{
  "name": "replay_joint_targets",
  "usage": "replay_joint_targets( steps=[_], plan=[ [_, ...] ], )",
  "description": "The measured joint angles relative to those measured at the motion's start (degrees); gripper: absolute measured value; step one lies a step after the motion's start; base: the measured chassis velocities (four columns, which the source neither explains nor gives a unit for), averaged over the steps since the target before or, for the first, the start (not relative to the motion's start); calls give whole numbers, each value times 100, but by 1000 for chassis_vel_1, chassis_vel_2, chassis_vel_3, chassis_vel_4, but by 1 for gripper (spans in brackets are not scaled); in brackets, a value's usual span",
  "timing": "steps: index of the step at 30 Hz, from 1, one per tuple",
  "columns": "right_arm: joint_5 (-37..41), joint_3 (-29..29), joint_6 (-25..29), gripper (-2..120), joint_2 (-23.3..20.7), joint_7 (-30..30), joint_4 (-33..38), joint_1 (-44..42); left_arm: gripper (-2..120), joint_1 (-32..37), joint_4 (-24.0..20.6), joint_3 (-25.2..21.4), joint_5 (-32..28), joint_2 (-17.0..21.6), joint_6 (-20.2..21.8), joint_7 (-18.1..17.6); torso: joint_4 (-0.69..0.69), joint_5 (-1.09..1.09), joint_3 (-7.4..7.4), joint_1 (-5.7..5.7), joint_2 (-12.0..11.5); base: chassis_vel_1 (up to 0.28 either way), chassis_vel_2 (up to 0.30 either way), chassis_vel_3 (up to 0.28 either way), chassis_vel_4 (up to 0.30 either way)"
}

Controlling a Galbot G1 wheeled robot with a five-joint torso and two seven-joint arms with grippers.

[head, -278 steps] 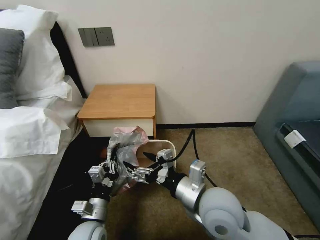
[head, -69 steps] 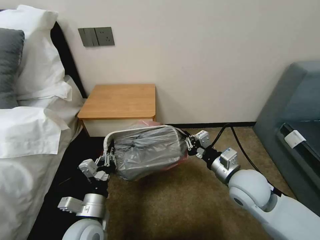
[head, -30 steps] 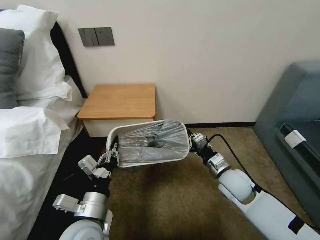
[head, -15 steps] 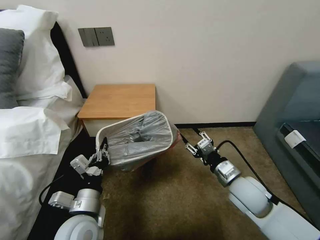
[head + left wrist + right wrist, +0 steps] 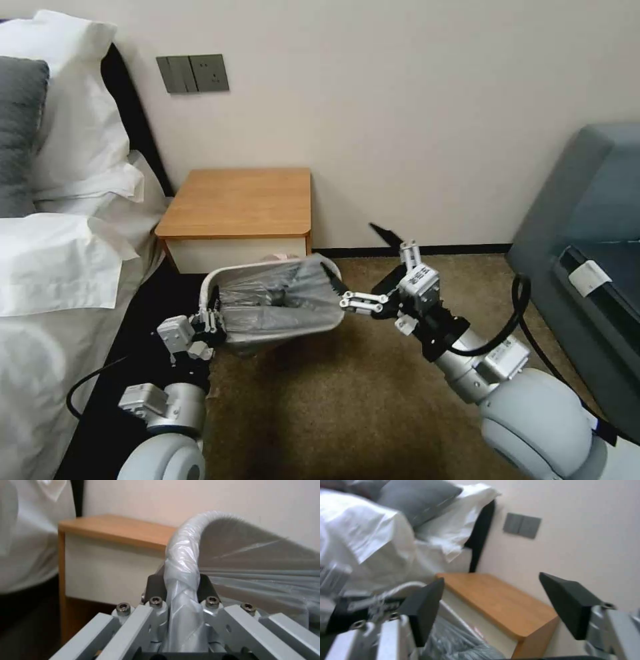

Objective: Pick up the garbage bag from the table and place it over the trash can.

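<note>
Bed [image 5: 53,267] with white pillows occupies the left of the head view; a grey switch plate [image 5: 193,73] is mounted on the wall above.

Left end effector [image 5: 215,321] sits low beside the bed, at the left end of the trash can [image 5: 230,337]. In the left wrist view its fingers [image 5: 156,590] are closed onto the rolled rim, with the bag plastic wrapped over that rim and pinched between them.

The trash can stands on the carpet directly in front of the bench [image 5: 240,200], its rim tilted, the right end sitting higher than the left. The garbage bag [image 5: 280,300] lines the can: grey crinkled film fills the opening and is folded over the rim along the visible edges. A small pinkish piece of the bag edge shows behind the can, against the white drawer front.

Bench top is bare wood.

Right end effector [image 5: 353,267] is raised just right of the can's right end, fingers spread wide apart and holding nothing. One fingertip [image 5: 331,276] lies close to the bag-covered rim; contact cannot be determined. The other points up toward the wall.

A grey sofa [image 5: 587,267] stands at the far right.
</note>
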Motion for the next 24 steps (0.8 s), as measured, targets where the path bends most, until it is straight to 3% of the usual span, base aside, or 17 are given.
replay_joint_targets(
  steps=[6,9,10,13,14,18,21,24],
  plan=[
    [218,-646,-474,56,-358,-356,-149,853,7,13,-72,27,589,-2,-13,-7,1,0,1,0,0,0,0,0,0],
    [493,-1684,-878,41,-351,-398,-475,2032,7,-55,-46,48,719,-35,-14,-5,0,1,0,0,0,0,0,0,0],
    [493,-1684,-878,41,-351,-398,-475,2032,7,-55,-46,48,719,-35,-14,-5,0,1,0,0,0,0,0,0,0],
    [631,-2516,-1225,28,-57,-325,-865,2921,7,-124,56,42,746,-59,2,4,2,-1,1,0,0,0,0,0,0],
    [631,-2516,-1225,28,-57,-325,-865,2921,7,-124,56,42,746,-59,2,4,2,-1,1,0,0,0,0,0,0],
    [541,-3302,-1605,8,374,-417,-1487,3522,7,-163,132,-2,761,-92,19,20,0,0,1,0,0,0,0,0,0],
    [485,-3579,-1746,0,560,-444,-1740,3741,7,-192,170,-5,763,-111,27,25,1,0,1,0,0,0,0,0,0],
    [470,-3888,-1858,0,771,-470,-2033,4020,7,-225,214,-12,782,-143,28,25,0,-1,1,0,0,0,0,0,0]
  ],
)
